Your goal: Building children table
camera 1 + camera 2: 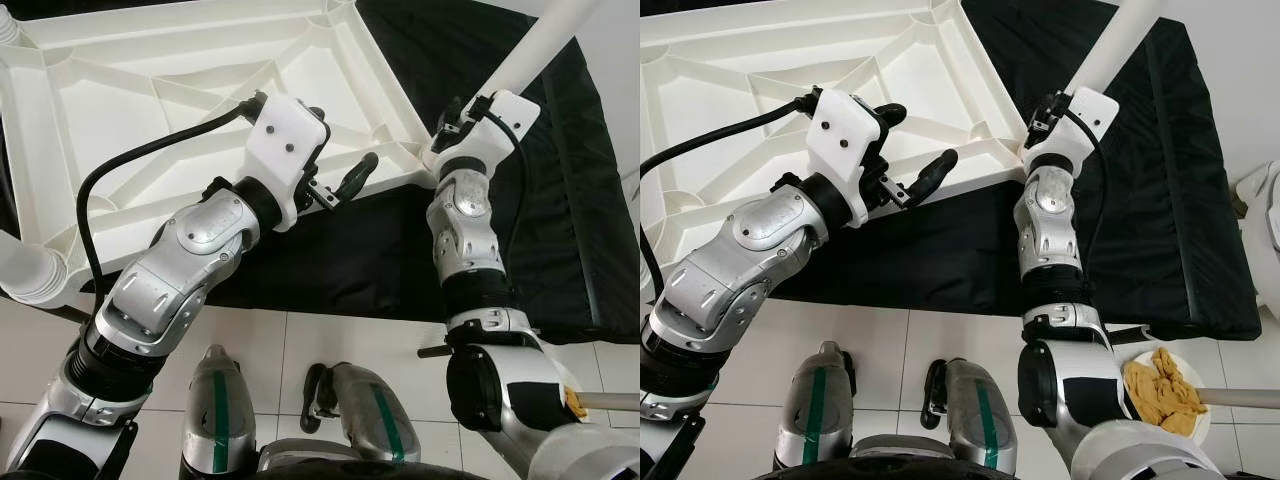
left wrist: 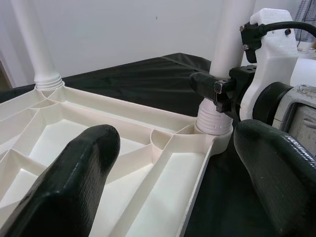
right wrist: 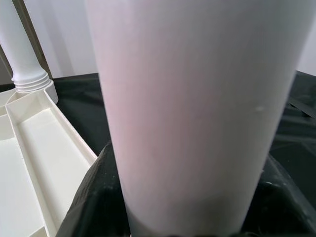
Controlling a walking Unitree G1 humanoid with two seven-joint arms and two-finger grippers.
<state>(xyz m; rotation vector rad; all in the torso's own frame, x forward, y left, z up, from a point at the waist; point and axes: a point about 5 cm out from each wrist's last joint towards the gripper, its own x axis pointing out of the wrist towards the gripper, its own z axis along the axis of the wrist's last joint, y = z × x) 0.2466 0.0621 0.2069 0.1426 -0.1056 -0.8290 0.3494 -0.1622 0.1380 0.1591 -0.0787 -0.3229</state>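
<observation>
My right pincer [image 1: 1048, 118] is clamped on the white leg [image 1: 1110, 50] at the tabletop [image 1: 730, 70] corner; my left pincer [image 1: 915, 150] hovers apart over its rim.

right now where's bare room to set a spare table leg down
Best patch: the black mat to the right of the leg that the right gripper clamps. A narrower strip of mat lies between the tabletop edge and the tiled floor. Crowded: the corner socket, with the left gripper open beside it.
</observation>
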